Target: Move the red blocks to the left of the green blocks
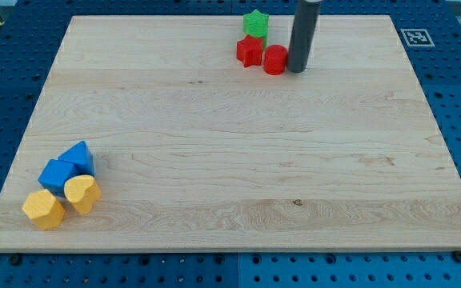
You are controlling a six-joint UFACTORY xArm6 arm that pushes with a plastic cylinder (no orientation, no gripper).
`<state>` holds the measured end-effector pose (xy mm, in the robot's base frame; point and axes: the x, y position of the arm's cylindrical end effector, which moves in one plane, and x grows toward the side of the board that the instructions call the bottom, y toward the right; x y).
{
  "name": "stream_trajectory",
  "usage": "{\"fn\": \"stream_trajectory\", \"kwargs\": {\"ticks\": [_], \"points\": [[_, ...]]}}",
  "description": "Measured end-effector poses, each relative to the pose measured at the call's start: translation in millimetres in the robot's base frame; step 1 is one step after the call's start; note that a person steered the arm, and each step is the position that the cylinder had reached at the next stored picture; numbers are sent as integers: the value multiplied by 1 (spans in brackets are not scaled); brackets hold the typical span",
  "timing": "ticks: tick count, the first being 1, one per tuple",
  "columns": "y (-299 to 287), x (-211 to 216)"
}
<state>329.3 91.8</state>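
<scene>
Red cylinder block (275, 60): upper middle of the light wooden board (214, 184), just to the view's right of the red star; a sliver of board seems to show between them.
Red star-shaped block (250, 50): directly below the green blocks, touching or nearly so; too close to separate.
Green star-shaped block (255, 22): near the board's top edge; a second green block stands just below it.
My tip (296, 70): rod end on the board, against the view's right side of the red cylinder; apparently in contact.
End effector state: plain rod, nothing to open, close or clamp.
Task status (judgement): neither red block is left of the green blocks yet; both sit below them.
Risk 1: a leftward push drives the cylinder into the red star, and the pair may jam or pivot unevenly.
Risk 2: the red star may nudge the green blocks, shifting the reference.
Risk 3: an off-centre contact lets the round cylinder slip aside.
Containers: none in view.
Bystanders: two blue blocks (68, 166) and two yellow blocks (61, 200), clustered at lower left, well apart from the work.
</scene>
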Motion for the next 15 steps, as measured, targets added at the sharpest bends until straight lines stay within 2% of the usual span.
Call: {"fn": "stream_trajectory", "kwargs": {"ticks": [6, 7, 9, 12, 15], "points": [[-56, -6], [-61, 18], [-90, 20], [-90, -27], [-91, -34]]}}
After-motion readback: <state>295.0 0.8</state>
